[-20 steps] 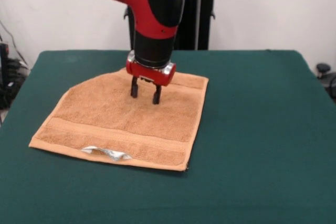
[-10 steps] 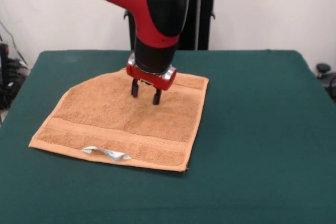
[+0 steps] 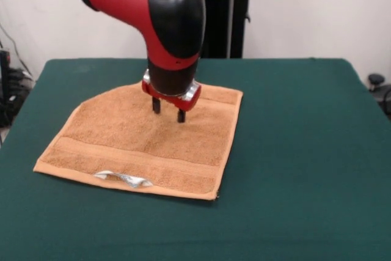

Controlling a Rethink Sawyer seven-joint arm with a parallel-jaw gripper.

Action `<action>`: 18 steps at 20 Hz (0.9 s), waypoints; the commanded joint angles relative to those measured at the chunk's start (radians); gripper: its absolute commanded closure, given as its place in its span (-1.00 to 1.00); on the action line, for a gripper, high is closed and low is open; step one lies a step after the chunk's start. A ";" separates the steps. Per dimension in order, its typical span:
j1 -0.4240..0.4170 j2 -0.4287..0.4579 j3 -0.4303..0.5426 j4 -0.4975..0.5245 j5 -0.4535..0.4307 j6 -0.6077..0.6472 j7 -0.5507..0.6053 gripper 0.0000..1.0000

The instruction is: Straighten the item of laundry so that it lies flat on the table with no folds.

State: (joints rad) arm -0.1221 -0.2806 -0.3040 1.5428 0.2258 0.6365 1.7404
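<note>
The item of laundry [image 3: 134, 142], an orange-tan towel, lies spread on the green table [image 3: 293, 151], left of centre. Its far-left corner is cut off by a slanted edge, as if turned under. A crumpled white tag [image 3: 125, 178] sticks out at the near hem, and a woven band runs along that side. My gripper [image 3: 168, 111] hangs over the towel's far part, open, with nothing between its two dark fingers. The tips stand at or just above the cloth; I cannot tell whether they touch it.
A black stand [image 3: 229, 16] rises behind the table's far edge. Cables and dark gear [image 3: 9, 90] sit off the left side. A small black object [image 3: 376, 80] shows past the right edge.
The arm has swung and leaned a little to the left. The gripper has turned slightly, its fingertips staying in place. The towel has not moved.
</note>
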 commanded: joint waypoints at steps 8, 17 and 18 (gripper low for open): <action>0.042 -0.122 0.043 -0.011 0.060 0.045 0.255 -1.00; 0.095 -0.382 -0.059 0.165 -0.012 0.221 0.208 -1.00; 0.098 -0.402 -0.066 0.178 -0.015 0.235 0.206 -1.00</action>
State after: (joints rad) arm -0.0845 -0.5147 -0.3305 1.5835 0.2258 0.7164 1.7404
